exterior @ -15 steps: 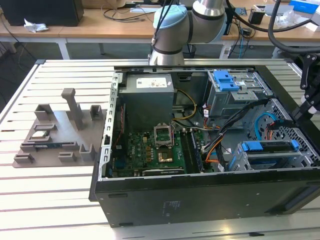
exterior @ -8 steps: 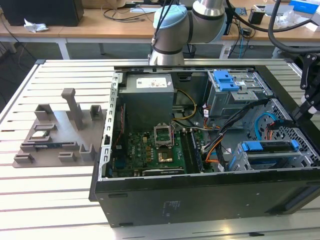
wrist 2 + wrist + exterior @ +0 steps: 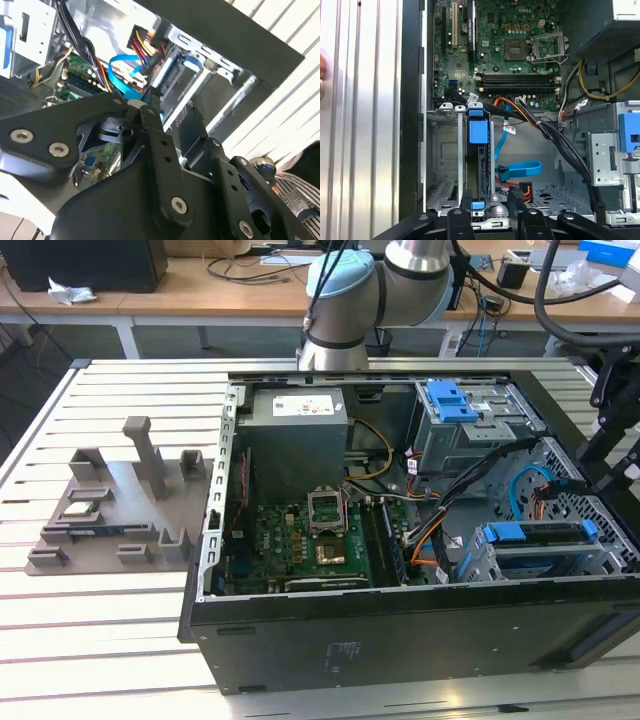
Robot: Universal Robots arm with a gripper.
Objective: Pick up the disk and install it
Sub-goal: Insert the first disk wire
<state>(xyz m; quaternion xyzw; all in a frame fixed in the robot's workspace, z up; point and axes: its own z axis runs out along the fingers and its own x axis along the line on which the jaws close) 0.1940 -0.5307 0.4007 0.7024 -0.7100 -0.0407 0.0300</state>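
Note:
The disk [image 3: 479, 165] stands on edge in a slot of the grey drive cage [image 3: 442, 150] at the corner of the open computer case [image 3: 400, 635]. Its blue carrier bracket [image 3: 479, 132] faces the camera. In the exterior view the disk [image 3: 535, 535] lies in that cage at the case's near right. My gripper [image 3: 490, 212] hangs directly over the disk's near end, with its black linkage straddling the slot. In the exterior view the gripper [image 3: 600, 465] comes down at the right edge above the cage.
A blue SATA cable [image 3: 520, 170] and orange-black wire bundles [image 3: 545, 130] run beside the cage. A second grey cage with a blue latch plate [image 3: 450, 400] stands at the case's back. A grey parts fixture [image 3: 110, 505] lies on the slatted table at the exterior view's left. A striped sleeve [image 3: 295, 185] is close by.

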